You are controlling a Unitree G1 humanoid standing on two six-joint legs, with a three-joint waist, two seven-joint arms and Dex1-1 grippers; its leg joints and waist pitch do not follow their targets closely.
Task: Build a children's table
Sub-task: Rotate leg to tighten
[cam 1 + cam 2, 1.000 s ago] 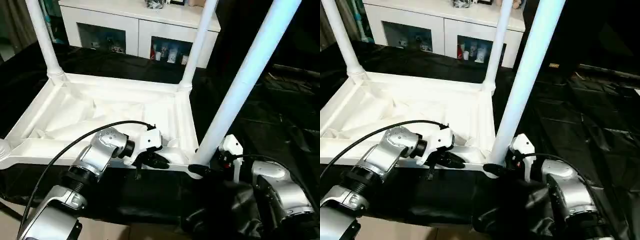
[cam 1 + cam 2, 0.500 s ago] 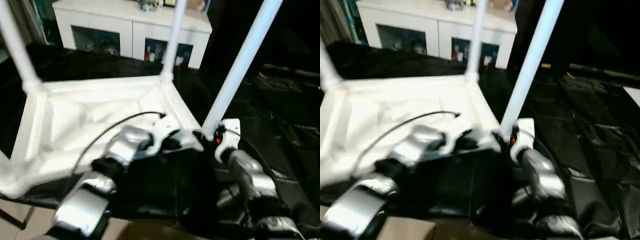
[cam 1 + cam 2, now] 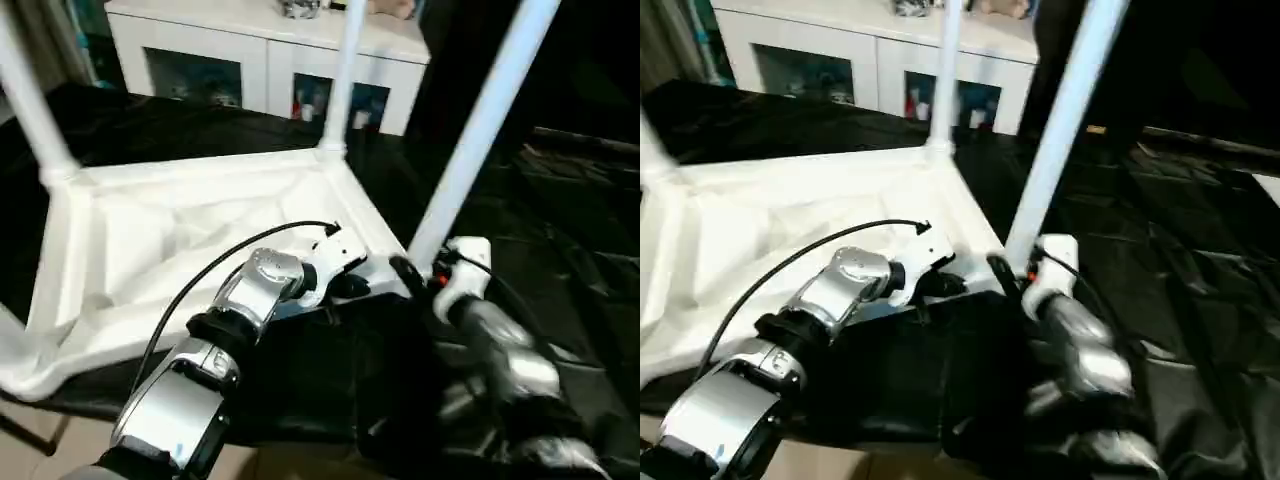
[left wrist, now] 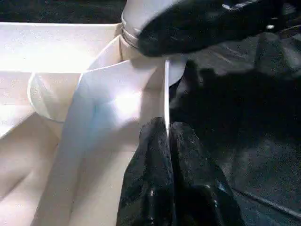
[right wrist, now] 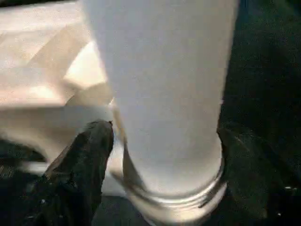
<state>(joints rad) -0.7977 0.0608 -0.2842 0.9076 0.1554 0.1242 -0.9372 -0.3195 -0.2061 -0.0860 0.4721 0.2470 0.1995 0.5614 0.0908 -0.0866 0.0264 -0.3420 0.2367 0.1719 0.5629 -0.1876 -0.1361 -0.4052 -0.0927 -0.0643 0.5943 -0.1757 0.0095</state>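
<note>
While the children's table point(image 3: 200, 235) lay upside down on a black sheet point(image 3: 560, 230), its ribbed white underside faced up and legs rose out of its corner sockets. One far leg point(image 3: 340, 75) stood at the corner nearest the white cabinet point(image 3: 270, 50), another far leg point(image 3: 30, 100) stood at the robot's left, and the near leg point(image 3: 480, 125) climbed at a slant from the corner closest to the robot's right arm. The left gripper point(image 4: 168, 141) sat at the near rim of the table top, just beside that corner, its two black fingers point(image 4: 150, 155) pressed together with the thin edge of the rim running up to the seam between their tips; whether they actually pinched that edge could not be told. The right gripper point(image 5: 162, 141) was at the base of the near leg, its jaws standing wide on either side of the tube, one black finger point(image 5: 89, 155) close against the socket collar and the other across the leg from it. Contact with the leg could not be judged. A black cable point(image 3: 220, 270) arched over the left forearm, above the table's underside.
</note>
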